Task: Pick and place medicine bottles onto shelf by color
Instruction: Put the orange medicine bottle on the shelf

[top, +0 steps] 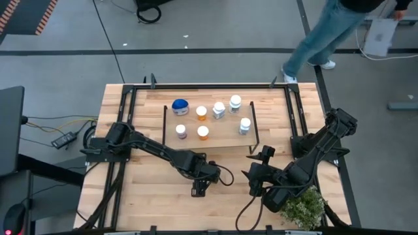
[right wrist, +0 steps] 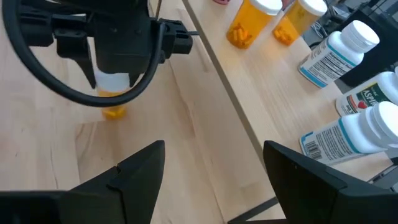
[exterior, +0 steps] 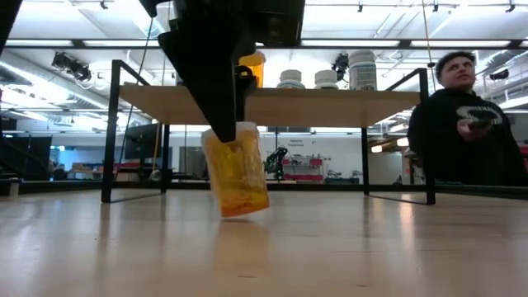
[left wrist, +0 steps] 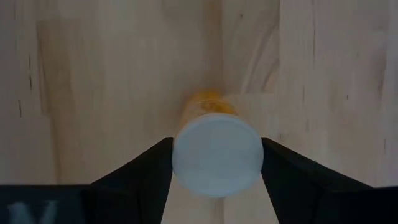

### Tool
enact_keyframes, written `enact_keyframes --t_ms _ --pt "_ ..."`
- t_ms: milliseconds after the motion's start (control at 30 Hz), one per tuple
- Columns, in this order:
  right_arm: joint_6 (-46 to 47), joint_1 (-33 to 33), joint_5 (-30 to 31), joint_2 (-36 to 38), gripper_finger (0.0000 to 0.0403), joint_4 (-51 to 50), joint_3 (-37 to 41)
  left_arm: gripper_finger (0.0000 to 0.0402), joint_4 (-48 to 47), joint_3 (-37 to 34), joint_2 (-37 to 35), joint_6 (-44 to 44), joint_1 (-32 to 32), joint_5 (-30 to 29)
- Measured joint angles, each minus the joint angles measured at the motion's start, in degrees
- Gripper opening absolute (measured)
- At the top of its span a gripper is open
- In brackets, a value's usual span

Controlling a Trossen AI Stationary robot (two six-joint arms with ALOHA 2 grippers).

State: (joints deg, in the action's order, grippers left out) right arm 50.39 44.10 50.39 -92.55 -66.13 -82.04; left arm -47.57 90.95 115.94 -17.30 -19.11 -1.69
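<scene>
An orange medicine bottle with a white cap [left wrist: 216,152] sits between my left gripper's [left wrist: 217,168] fingers over the table's near middle [top: 198,188], and the gripper is shut on it. In the low view the bottle [exterior: 238,175] tilts below the dark gripper [exterior: 224,124]. My right gripper [right wrist: 214,180] is open, empty and just right of it [top: 257,183], near the shelf's front edge. The shelf [top: 225,138] carries a blue bottle [top: 180,106], two orange ones [top: 201,113] [top: 203,132], a purplish one [top: 181,131] and three white ones [top: 235,102]. My left gripper pinches the orange bottle's white cap [left wrist: 186,155] between its two fingers [left wrist: 146,171], one on each side, coming from above and pointing down. The body [exterior: 239,186] hangs tilted below the fingers, and its bottom edge [exterior: 245,212] looks just clear of the tabletop.
A bushy green plant [top: 304,207] stands at the near right corner beside my right arm. Black shelf frames [top: 253,145] rise at the board's ends. A person [exterior: 462,124] stands beyond the far edge. Bare wood lies left of my left gripper [top: 144,189].
</scene>
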Motion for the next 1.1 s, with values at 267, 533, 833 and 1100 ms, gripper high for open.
enact_keyframes --t_ms 267,533,833,1100 --pt "-0.2 -0.05 0.07 0.0 0.028 0.09 -0.02 0.0261 0.02 -0.01 0.0 -0.28 -0.31 -1.28" --pt "-0.44 -0.06 0.09 0.0 0.028 0.08 -0.01 0.0303 -2.17 0.22 0.0 -0.4 -0.31 -1.12" --pt "-0.96 -0.04 2.03 0.0 0.028 0.09 0.0 0.0301 -12.22 13.12 -0.11 0.89 -0.52 -1.18" --pt "-0.94 0.42 1.58 0.0 0.028 0.16 0.0 0.0273 -16.18 15.55 -1.19 4.8 -3.94 -9.76"
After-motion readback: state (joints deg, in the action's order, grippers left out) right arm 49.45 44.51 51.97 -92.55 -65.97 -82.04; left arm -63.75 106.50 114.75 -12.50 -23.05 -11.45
